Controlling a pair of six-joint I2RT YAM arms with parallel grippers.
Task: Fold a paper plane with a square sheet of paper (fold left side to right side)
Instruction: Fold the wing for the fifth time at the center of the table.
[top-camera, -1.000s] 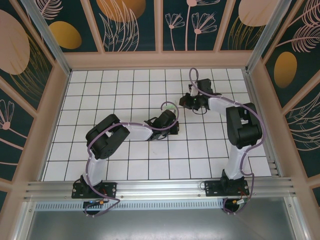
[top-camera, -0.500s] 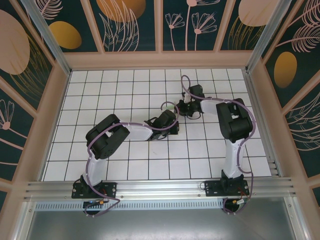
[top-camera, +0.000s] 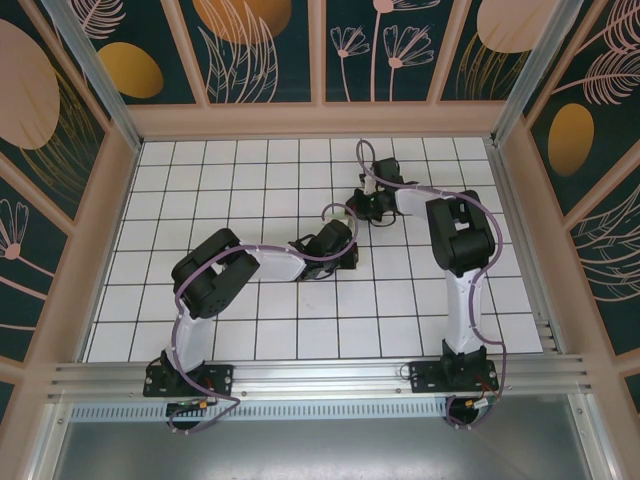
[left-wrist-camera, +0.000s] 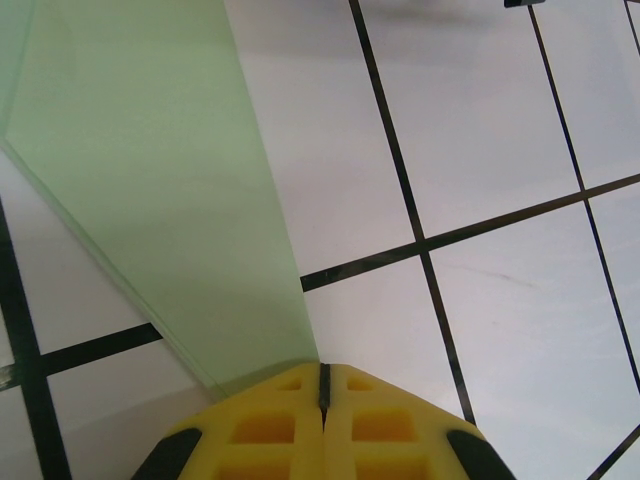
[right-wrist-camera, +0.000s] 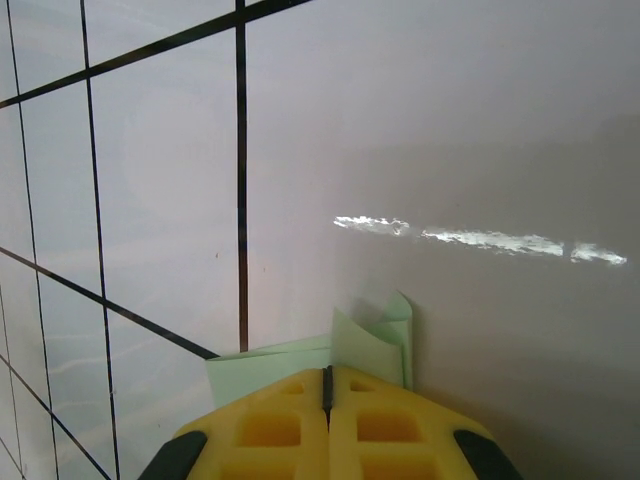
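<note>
Tabletop (top-camera: 250, 190): white square tiles, thin black grid lines, glossy. Right wrist view picks up a broken streak of glare (right-wrist-camera: 480, 238) across one tile.

Pale wood-toned border (top-camera: 320, 120) frames the table on the far side and both flanks.

Wall panels (top-camera: 265, 50) above it: dark teal, pale outline leaves and flowers, orange ovals (top-camera: 130, 68).

Slanted aluminium posts (top-camera: 90, 70) at the far corners.

Near edge: ribbed aluminium rail (top-camera: 320, 375), then a perforated strip (top-camera: 320, 409), then a grey metal sheet (top-camera: 320, 450).

Left end effector (left-wrist-camera: 323, 374) and right end effector (right-wrist-camera: 327, 374) crowd mid-table; open tiles (top-camera: 200, 180) around.
</note>
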